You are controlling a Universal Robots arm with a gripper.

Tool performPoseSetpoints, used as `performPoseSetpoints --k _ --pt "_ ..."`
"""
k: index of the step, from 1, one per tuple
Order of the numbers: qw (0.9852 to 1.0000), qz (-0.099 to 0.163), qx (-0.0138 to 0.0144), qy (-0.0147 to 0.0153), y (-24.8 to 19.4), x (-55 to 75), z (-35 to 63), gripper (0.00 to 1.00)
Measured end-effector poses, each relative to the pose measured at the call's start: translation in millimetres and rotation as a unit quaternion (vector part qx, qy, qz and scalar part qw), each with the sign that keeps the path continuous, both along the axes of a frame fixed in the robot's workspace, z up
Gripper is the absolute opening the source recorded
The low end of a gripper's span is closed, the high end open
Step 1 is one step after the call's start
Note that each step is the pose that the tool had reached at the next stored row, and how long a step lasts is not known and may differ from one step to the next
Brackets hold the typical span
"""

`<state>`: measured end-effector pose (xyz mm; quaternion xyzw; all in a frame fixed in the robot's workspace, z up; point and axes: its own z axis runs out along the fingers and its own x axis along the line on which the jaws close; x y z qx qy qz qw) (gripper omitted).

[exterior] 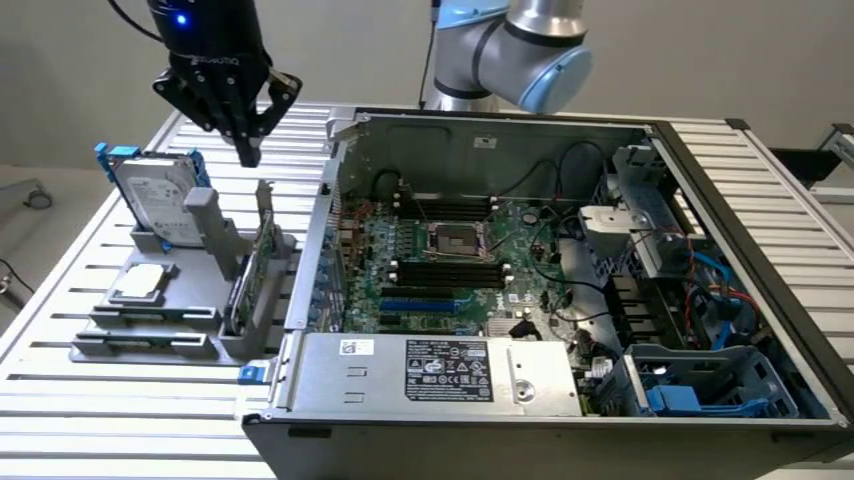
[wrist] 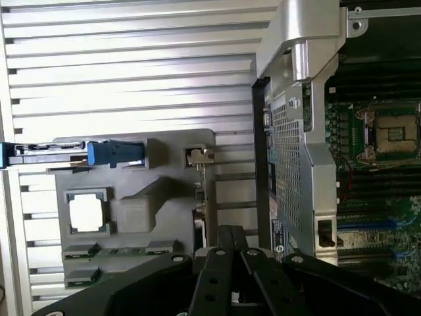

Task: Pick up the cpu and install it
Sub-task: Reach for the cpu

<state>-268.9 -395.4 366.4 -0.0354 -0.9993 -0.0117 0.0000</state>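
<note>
Exterior view: the gripper (exterior: 248,152), fingers pressed together and empty, hangs above the slatted table (exterior: 80,400), near the upright hard drive (exterior: 154,195). The cpu (exterior: 143,283) lies flat on the grey fixture (exterior: 147,345), to the exterior view's left of the open computer case (exterior: 400,370). Wrist view: the closed gripper (wrist: 231,240) is well apart from the cpu (wrist: 87,212), which sits in its fixture recess. The socket (wrist: 391,135) lies inside the case.
</note>
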Motion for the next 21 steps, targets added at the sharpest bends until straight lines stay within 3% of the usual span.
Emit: performPoseSetpoints --k 21 --pt "0.9998 0.0 -0.001 0.0183 7.8 -95.3 -13.6 0.11"
